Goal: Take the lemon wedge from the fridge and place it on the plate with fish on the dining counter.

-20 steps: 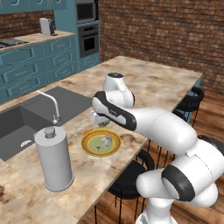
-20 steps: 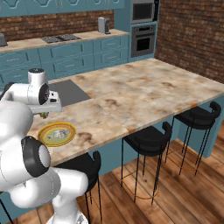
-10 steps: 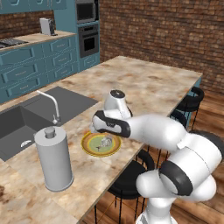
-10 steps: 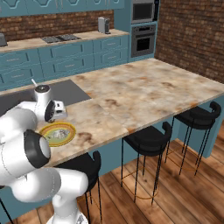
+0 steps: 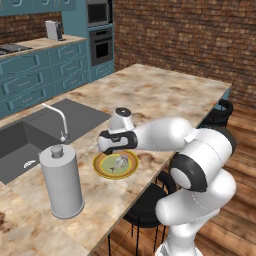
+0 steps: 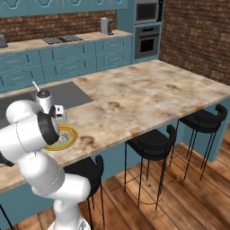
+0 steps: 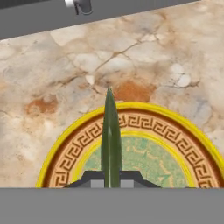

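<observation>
My gripper [image 7: 111, 179] is shut on the lemon wedge [image 7: 111, 135], a thin dark green sliver pointing away from the hand. It hangs just above the far part of the yellow-rimmed plate [image 7: 65, 144] on the dining counter [image 7: 153, 57]. In the left base view the gripper [image 5: 112, 150] is low over the plate [image 5: 102, 170], whose olive centre holds the pale fish [image 5: 121, 161]. The right base view has the hand [image 6: 56, 114] over the plate [image 6: 71, 134], with my arm covering much of it. The fridge is out of view.
A grey paper-towel roll [image 5: 61, 182] stands left of the plate, near the counter's front edge. Behind it are the dark sink [image 5: 30, 145] and steel tap [image 5: 59, 120]. Black stools [image 6: 152, 143] line the counter's front. The counter top stretches away to the right.
The hand has come down and in from above the counter beyond the plate to low over the plate, still shut on the wedge. The plate and fish have not moved.
</observation>
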